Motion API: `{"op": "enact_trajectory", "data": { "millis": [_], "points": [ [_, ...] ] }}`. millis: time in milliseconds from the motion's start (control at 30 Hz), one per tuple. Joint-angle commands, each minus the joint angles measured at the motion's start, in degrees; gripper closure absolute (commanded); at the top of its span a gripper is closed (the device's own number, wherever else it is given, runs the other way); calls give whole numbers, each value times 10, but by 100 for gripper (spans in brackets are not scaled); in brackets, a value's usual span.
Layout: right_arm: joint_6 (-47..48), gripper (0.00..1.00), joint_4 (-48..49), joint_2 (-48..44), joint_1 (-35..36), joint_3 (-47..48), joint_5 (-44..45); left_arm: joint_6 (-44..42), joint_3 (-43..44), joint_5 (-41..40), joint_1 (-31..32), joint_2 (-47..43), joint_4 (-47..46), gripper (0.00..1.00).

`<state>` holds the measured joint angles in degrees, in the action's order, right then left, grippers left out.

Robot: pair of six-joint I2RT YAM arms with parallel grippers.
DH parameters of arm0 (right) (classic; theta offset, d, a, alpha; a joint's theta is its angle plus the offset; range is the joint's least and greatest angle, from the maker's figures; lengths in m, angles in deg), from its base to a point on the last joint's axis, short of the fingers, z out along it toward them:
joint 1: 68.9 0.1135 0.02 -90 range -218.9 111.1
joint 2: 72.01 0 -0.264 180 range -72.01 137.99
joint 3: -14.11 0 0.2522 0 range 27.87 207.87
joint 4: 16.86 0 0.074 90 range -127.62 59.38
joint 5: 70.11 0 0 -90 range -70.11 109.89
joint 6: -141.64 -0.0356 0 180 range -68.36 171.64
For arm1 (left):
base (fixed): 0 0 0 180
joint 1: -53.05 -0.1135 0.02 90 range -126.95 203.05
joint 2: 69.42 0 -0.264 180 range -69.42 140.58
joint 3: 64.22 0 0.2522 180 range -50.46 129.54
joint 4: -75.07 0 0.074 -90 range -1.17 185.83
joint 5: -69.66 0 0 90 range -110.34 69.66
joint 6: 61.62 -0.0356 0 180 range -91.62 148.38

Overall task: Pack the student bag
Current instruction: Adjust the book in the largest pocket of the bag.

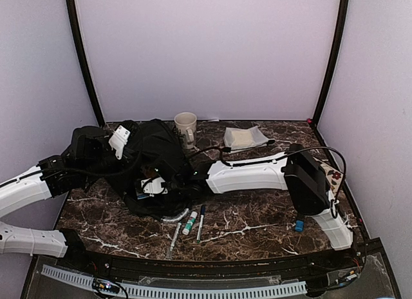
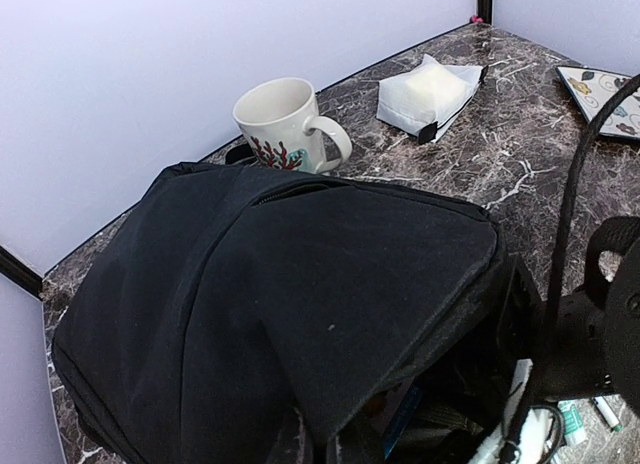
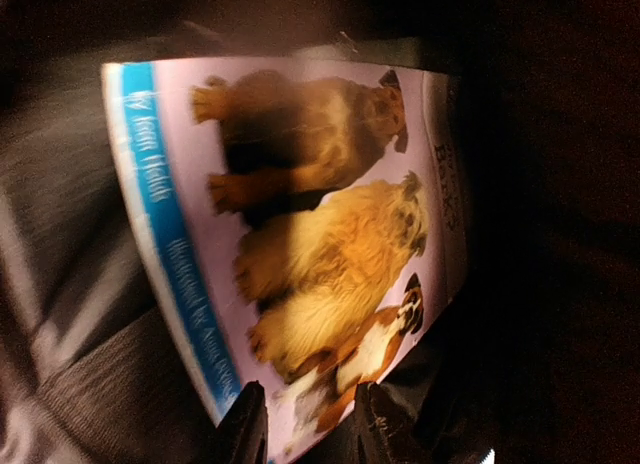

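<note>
the work surface is a glossy, dark brown marble-pattern table point(image 1: 257, 238) with white veins, closed in by flat pale lilac walls point(image 1: 206, 54). nearest you, three slim writing tools lie side by side: a grey pen point(image 1: 175, 240), a white marker point(image 1: 190, 222) with a green band, and a dark pen point(image 1: 201, 221). a small blue item point(image 1: 298, 226) sits by the right arm; it is too small to identify.

the student bag point(image 1: 151, 163) lies left of centre, just behind the pens. it is soft matte black fabric, slumped and rounded, with a grey curved handle point(image 1: 172, 216) at its near edge. the opening under its flap is dark.

the right gripper point(image 3: 308, 394) is inside the bag, so the top view hides its tips. its fingers stand apart with a narrow gap. the lower corner of a thin glossy book point(image 3: 310, 234) lies in that gap. the book has a pale cover with three dogs and a blue edge band. you cannot tell whether the pads touch it, and the print is blurred.

the left gripper point(image 1: 121, 141) is at the bag's far left top. its fingers are closed on the fabric.

just behind the bag, a cream ceramic mug point(image 2: 285, 124) with a red motif stands upright. further right lies a flat grey-white pouch point(image 2: 430, 92) with black trim. a printed tray point(image 2: 605, 94) is cut off at the frame edge.
</note>
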<state>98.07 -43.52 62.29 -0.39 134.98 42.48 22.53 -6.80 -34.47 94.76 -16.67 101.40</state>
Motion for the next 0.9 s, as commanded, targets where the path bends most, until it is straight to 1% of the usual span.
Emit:
{"op": "enact_trajectory", "data": {
  "millis": [0,133,233,367,600,733,867],
  "points": [
    [3,70,-54,-54,-2,-26,-67,-9,8,31,2,-30,-63,100],
    [10,67,-48,-50,-3,-42,-51,-9,7,35,1,-31,-63,100],
    [13,60,-28,-42,-3,-47,-39,-10,7,35,1,-30,-63,100],
    [23,59,-29,-15,-8,-20,-28,-10,7,37,1,-28,-63,100],
    [33,63,11,15,-28,3,-11,-12,7,36,1,-29,-62,100],
    [43,67,32,35,-36,25,2,-12,7,38,1,-28,-63,100],
    [65,73,96,45,-40,18,17,-13,8,39,2,-25,-60,100]
  ]
}}
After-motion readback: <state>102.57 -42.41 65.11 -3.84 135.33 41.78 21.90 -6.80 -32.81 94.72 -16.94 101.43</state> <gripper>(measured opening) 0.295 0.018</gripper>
